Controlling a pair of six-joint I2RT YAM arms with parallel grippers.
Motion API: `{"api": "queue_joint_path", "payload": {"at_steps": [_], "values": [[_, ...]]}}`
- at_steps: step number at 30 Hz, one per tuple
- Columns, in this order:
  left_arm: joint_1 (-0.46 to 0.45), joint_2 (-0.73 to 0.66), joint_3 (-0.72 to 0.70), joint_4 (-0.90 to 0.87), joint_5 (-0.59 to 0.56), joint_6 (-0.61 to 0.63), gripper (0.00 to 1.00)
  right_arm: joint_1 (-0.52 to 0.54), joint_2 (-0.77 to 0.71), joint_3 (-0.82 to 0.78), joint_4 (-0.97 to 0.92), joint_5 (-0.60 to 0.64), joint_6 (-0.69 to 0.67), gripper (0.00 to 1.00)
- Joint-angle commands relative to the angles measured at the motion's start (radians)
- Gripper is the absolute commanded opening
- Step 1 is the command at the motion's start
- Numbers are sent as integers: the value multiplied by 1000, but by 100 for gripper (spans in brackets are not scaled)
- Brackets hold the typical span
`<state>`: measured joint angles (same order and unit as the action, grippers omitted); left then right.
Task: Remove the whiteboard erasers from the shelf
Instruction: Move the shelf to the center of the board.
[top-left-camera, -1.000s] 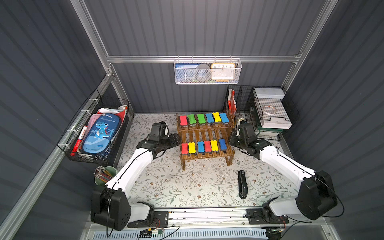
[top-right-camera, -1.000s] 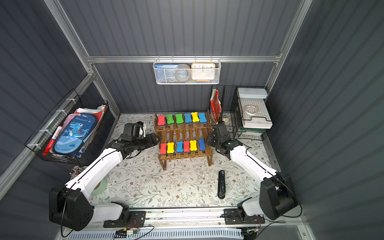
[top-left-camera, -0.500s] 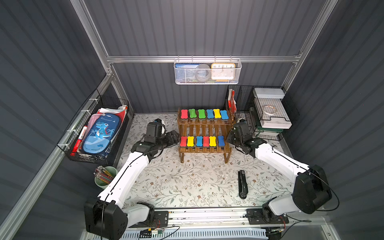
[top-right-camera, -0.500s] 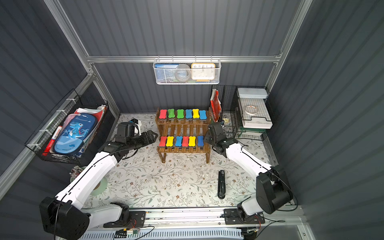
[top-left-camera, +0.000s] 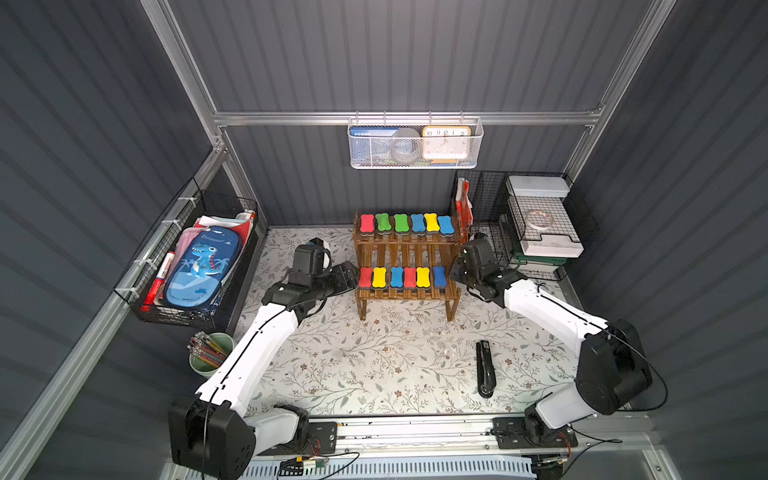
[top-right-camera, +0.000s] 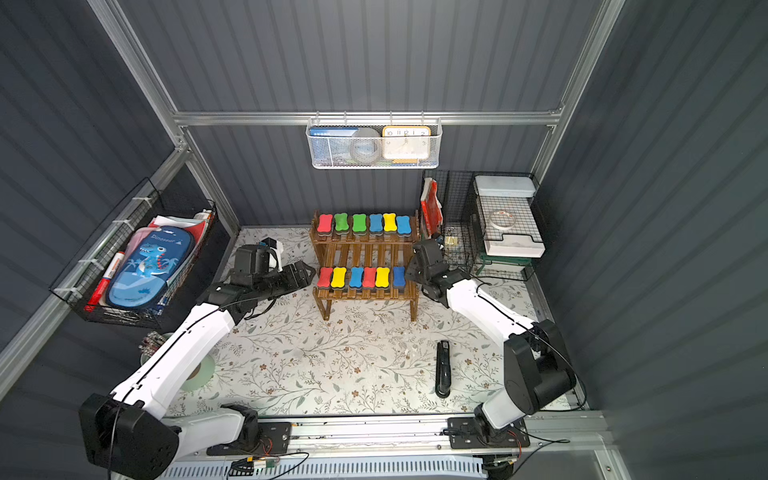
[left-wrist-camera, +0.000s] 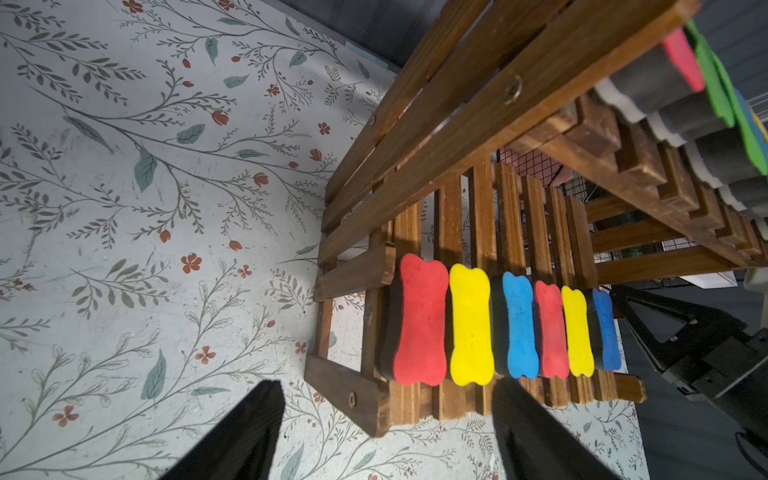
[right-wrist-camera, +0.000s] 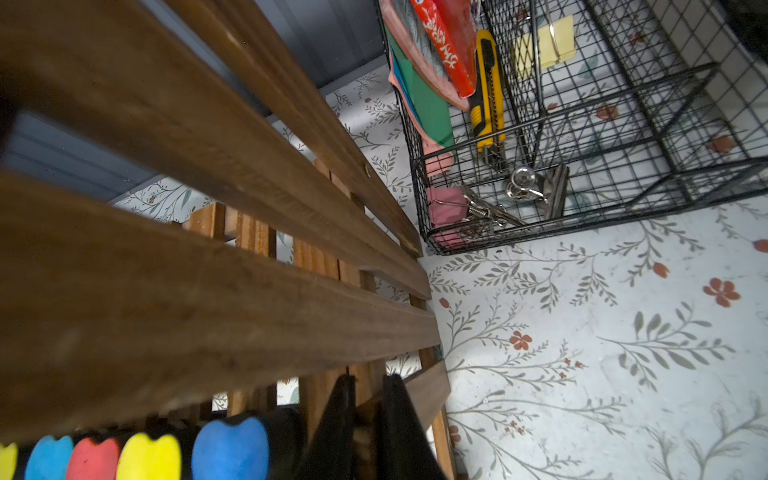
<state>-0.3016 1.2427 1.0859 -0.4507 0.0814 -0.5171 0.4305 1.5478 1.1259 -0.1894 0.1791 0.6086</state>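
- In both top views I see a white floral surface (top-left-camera: 374, 361) inside a booth with dark grey ribbed walls and aluminium framing. A black stapler (top-left-camera: 485, 370) lies on it toward my right front.
- The shelf (top-left-camera: 409, 249) stands at the middle back of the surface, near the rear wall. Its long axis runs left to right, and its lower step is nearer to me.
- All twelve whiteboard erasers (top-left-camera: 397, 277) sit on the shelf, six per tier, side by side with their coloured tops up. Each one's long axis points front to back.
- The left fingers (top-left-camera: 347, 274) are just beside the lower tier's left end. The right fingers (top-left-camera: 457, 272) are at its right end.
- Left wrist view: the left fingers (left-wrist-camera: 249, 428) are spread wide with nothing between them. They are just short of the red eraser (left-wrist-camera: 419, 320) that ends the lower row.
- Right wrist view: the right fingers (right-wrist-camera: 332, 419) are nearly together, pinching a wooden end piece of the shelf (right-wrist-camera: 208, 291). They are just beside the blue eraser (right-wrist-camera: 230, 449). A black wire rack (right-wrist-camera: 582, 208) stands near.
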Motion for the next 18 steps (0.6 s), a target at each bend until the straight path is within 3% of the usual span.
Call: {"api": "queue_joint_path", "payload": {"at_steps": [1,12,18], "values": [[-1,-9,2,-27,9,-3,84,-10,33,26,-6,-33,-2,0],[-1,-7,-7,-25,17,-3,86,-27,21,35,-6,-59,-7,1],[-1,-11,5,-32,17,0,96,-30,-37,44,-31,-26,24,27]]}}
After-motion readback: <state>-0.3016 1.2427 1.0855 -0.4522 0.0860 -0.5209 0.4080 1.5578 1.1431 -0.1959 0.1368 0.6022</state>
